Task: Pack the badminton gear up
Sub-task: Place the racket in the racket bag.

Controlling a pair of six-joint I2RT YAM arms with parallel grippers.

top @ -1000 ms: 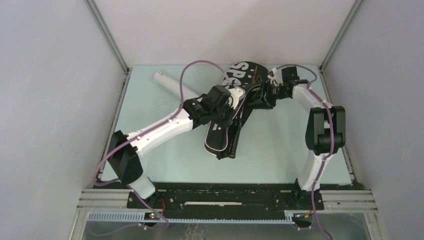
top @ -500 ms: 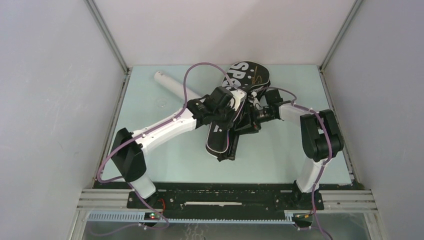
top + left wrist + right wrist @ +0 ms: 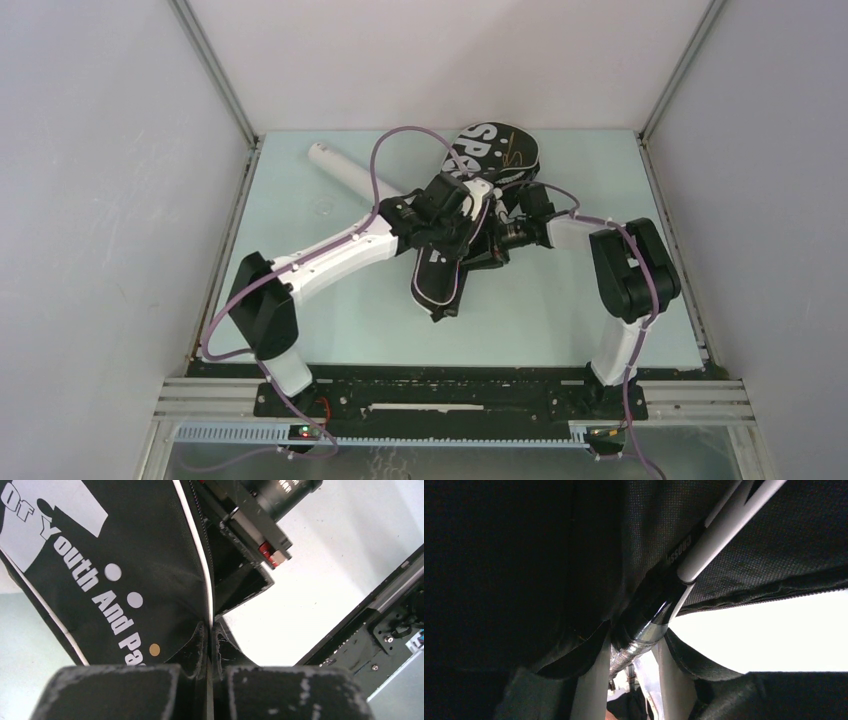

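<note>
The black racquet bag point(image 3: 448, 270) lettered "SPORT" lies slanted at mid-table. My left gripper point(image 3: 468, 212) is shut on the bag's white-piped open edge point(image 3: 202, 570) and holds that flap up. My right gripper point(image 3: 497, 240) reaches in under the flap from the right. It is still part open around a racquet's black wrapped handle point(image 3: 636, 637), and the racquet's white shaft point(image 3: 724, 527) runs on into the bag. The long white tube point(image 3: 342, 167) lies at the back left, partly under the left arm. The second racquet's shaft shows beside the first, and the shuttlecocks are out of view.
The right arm's wrist point(image 3: 260, 515) sits close beside the left gripper at the bag's opening. Grey walls enclose the table on three sides. The black base rail point(image 3: 450, 395) runs along the near edge.
My right gripper has moved left and nearer along the bag's side, from by the bag's head to under the raised flap. The bag's lower end has shifted slightly. My left gripper keeps its hold.
</note>
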